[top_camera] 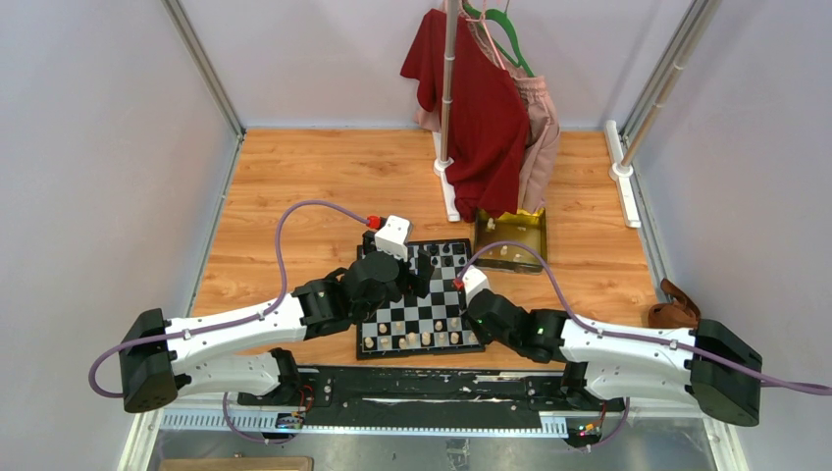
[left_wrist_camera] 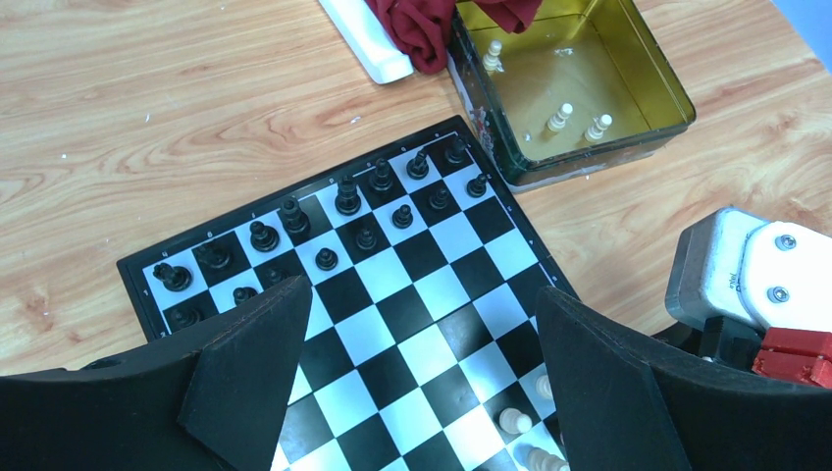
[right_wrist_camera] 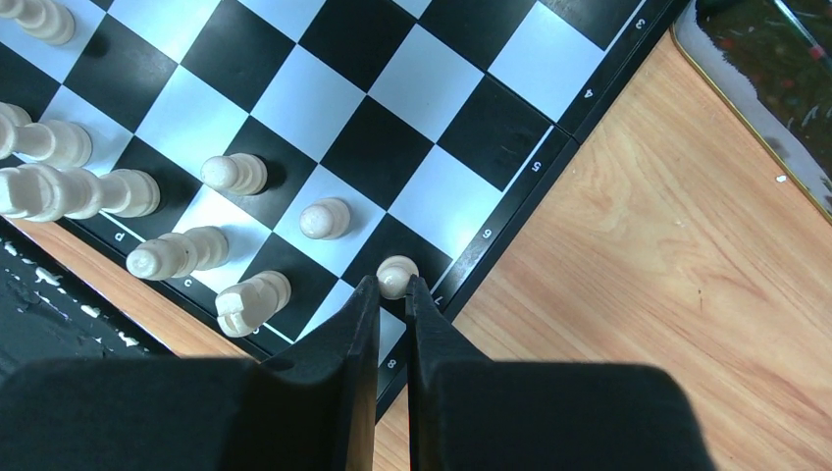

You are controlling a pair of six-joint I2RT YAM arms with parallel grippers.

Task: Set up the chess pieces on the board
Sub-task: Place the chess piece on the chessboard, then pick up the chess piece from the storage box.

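I had the left gripper (left_wrist_camera: 422,299) hanging over the middle of the board (top_camera: 429,312), its jaws spread wide with nothing between them. The board lay on the table (top_camera: 294,186) near the front edge, about midway along it. The black pieces (left_wrist_camera: 338,221) stood in two rows along the board's far edge, though my left finger hid a few at the far left corner.

The cream pieces (right_wrist_camera: 128,191) lined the board's near edge, with a couple of them one row in, toward the near right corner.

The right gripper (right_wrist_camera: 392,285) was down at that corner, nearly closed and pinching the head of a pawn (right_wrist_camera: 397,270) between its fingertips. The pawn was over a black square in the second row, hard against the board's right edge. I could not tell whether its foot touched the square.

The tin (left_wrist_camera: 589,157) sat on the table just beside the board's far right corner. Three spare pieces (left_wrist_camera: 560,116) stood inside it, well apart from the board. A red cloth (left_wrist_camera: 417,34) drooped over the tin's far left corner.
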